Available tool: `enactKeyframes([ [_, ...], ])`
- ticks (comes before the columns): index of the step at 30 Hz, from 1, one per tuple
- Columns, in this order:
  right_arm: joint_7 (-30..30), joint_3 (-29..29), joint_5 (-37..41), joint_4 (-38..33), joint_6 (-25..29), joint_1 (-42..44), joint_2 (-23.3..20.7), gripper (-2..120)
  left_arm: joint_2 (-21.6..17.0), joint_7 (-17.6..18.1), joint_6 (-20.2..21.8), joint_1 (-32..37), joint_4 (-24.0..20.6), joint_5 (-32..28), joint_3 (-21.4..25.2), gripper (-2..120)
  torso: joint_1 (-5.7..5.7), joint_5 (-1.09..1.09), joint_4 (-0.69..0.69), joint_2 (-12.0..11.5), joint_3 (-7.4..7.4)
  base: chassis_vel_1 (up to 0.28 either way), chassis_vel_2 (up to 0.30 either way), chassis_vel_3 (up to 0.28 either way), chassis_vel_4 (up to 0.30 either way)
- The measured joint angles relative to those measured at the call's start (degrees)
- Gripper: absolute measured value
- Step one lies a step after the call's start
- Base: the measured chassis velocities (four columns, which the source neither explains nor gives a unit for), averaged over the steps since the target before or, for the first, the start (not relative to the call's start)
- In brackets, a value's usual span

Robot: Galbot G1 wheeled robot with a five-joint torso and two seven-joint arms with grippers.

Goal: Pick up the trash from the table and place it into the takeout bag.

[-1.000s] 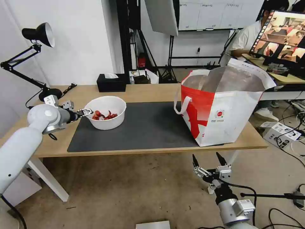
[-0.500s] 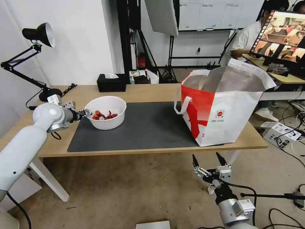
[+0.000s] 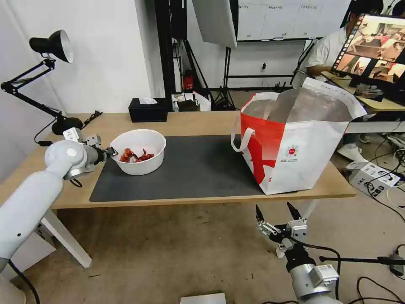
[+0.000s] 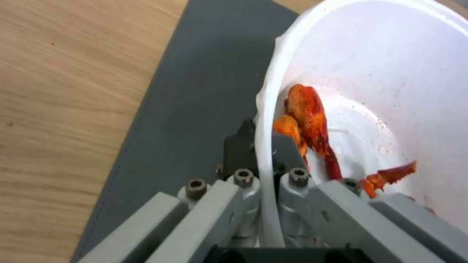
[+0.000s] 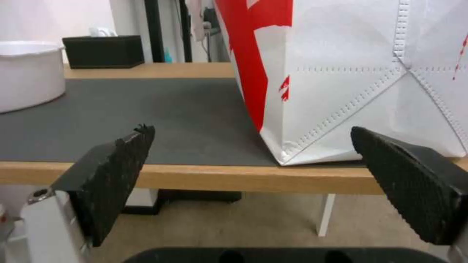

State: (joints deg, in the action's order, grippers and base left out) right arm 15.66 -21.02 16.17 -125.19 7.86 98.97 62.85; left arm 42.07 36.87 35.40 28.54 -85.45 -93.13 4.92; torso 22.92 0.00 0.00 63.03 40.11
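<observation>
white round bowl (image 3: 139, 151) with red food scraps (image 3: 136, 155), opening upward, on the left end of the dark grey mat (image 3: 198, 169); its left rim is pinched between the closed fingers of the left gripper (image 3: 111, 151). bare mat separates it from the takeout bag (image 3: 295, 143), upright at the table's (image 3: 190, 120) right end. right gripper (image 3: 276, 213) is held in front of the front edge, spread wide, empty.

Smooth white tubular left arm, round pale-grey wrist joint, black cable looped beneath. Left pincer (image 3: 110, 150) of grey metal links with hex-socket screws. Right pincer (image 3: 276, 212) with two pointed black fingers (image 5: 114, 175), ridged on the inner pads, on silver brackets; grey labelled wrist, black cable trailing.
</observation>
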Motion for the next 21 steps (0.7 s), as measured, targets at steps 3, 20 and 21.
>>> enactKeyframes([
  [3,0.0,0.0,0.0,0.0,0.0,0.0,0.0,100,0.1,0.0,-0.4,0.2,-0.4,0.1,0.5,0,0.00,0.00,0.00,0.0,0.00,0.000,0.000,0.000,0.000],
  [20,0.0,0.0,0.0,0.0,0.0,0.0,0.0,100,0.0,-1.7,-3.4,-0.6,-7.1,2.4,2.4,0,0.00,0.00,-0.01,0.0,0.00,0.000,0.000,0.000,0.000],
  [21,0.0,0.0,0.0,0.0,0.0,0.0,0.0,100,0.1,-1.9,-3.7,-1.6,-7.8,2.4,1.8,0,0.00,0.00,-0.01,0.0,0.00,0.000,0.000,0.000,0.000],
])
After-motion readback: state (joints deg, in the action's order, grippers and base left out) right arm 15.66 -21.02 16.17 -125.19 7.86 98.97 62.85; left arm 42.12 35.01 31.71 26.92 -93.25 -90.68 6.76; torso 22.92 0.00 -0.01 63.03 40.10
